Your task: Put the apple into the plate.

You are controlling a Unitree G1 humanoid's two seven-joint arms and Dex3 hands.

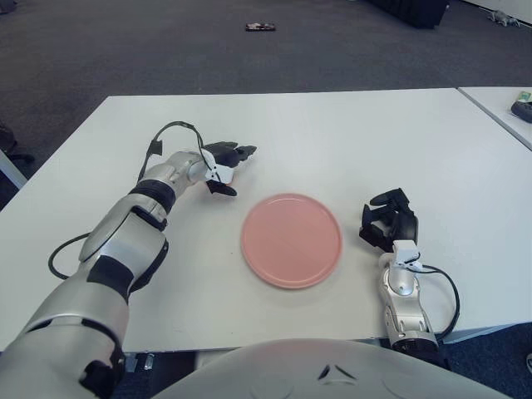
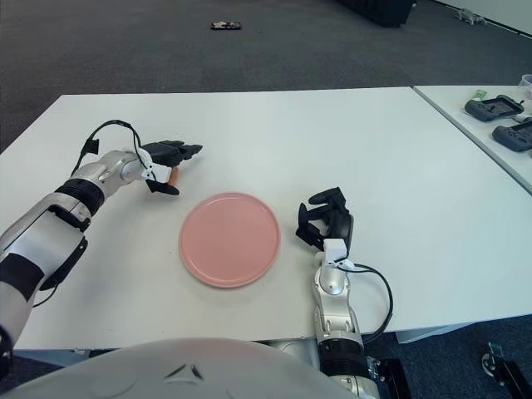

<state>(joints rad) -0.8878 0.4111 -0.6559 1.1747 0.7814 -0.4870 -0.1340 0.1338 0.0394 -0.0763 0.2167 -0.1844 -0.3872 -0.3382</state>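
The left hand (image 1: 223, 169) reaches out over the white worktop (image 1: 349, 141), up and to the left of the pink plate (image 1: 292, 240). Its dark fingers (image 2: 172, 150) are stretched out over the apple (image 2: 174, 175), which is nearly hidden; only a sliver of orange-red peeks out beneath them in the right eye view. The hand is open around the apple, and I cannot tell whether the fruit touches the surface or is lifted off it. Apple and plate are apart, with a strip of bare white between the fingers and the plate's near rim.

The plate sits flat near the middle of the worktop, closer to the robot's edge than to the far one. It holds nothing. All around it the surface is bare: a wide stretch toward the far edge, and open room on both sides.

The right hand (image 1: 387, 219) shows to the right of the plate, near the front edge, fingers curled and holding nothing, a thin black cable (image 1: 445, 293) looping beside its forearm.

Beyond the far edge is dark carpet (image 1: 166, 50). A second worktop (image 2: 490, 125) stands off to the right, with a narrow gap between the two.
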